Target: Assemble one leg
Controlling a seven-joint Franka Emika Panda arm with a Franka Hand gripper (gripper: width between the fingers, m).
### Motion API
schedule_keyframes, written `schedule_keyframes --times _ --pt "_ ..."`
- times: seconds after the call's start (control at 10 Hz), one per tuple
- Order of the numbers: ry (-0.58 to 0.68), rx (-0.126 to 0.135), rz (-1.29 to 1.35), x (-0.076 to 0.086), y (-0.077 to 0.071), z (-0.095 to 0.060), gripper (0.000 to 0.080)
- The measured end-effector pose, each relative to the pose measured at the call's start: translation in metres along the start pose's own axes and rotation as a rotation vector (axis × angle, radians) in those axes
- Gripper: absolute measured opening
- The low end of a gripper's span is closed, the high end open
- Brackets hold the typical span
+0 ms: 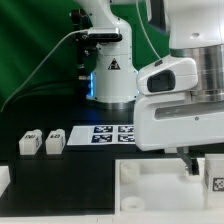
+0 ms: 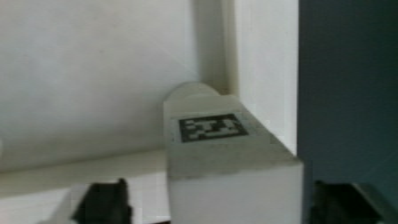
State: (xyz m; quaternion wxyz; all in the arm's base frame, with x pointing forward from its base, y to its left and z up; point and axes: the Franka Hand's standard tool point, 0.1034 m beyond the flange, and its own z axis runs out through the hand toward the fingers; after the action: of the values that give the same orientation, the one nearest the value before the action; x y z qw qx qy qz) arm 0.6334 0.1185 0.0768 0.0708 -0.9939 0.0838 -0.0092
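Note:
A white leg (image 2: 228, 165) with a square tag on its side stands between my fingers in the wrist view, up against a corner of the large white tray (image 2: 89, 80). My gripper (image 2: 222, 205) straddles it with jaws open; a narrow gap shows on each side of the leg. In the exterior view the gripper (image 1: 196, 168) hangs over the tray's (image 1: 150, 185) right end, with the tagged leg (image 1: 214, 180) just beside the dark finger. Two more legs (image 1: 30, 142) (image 1: 54, 141) lie side by side at the exterior view's left.
The marker board (image 1: 115, 133) lies flat behind the tray, in front of the arm's base (image 1: 110, 75). A white part (image 1: 3, 180) shows at the left edge. A green curtain hangs behind. The arm's bulky white wrist covers the upper right.

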Motion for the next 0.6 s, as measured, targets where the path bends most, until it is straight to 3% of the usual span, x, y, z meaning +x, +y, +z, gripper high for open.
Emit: schedule_keyframes --times 0.1,0.2,0.4,0.6 --pt "0.000 -0.001 0.001 0.0002 0.0012 0.0000 0.0398" --pt "0.000 0.000 0.073 0.0004 0.0021 0.0001 0.0300" --pt "-0.001 -0.001 0.311 0.0003 0.0028 0.0001 0.0300" --pt "-0.002 0.007 0.823 0.0001 0.0033 -0.0003 0.0300"
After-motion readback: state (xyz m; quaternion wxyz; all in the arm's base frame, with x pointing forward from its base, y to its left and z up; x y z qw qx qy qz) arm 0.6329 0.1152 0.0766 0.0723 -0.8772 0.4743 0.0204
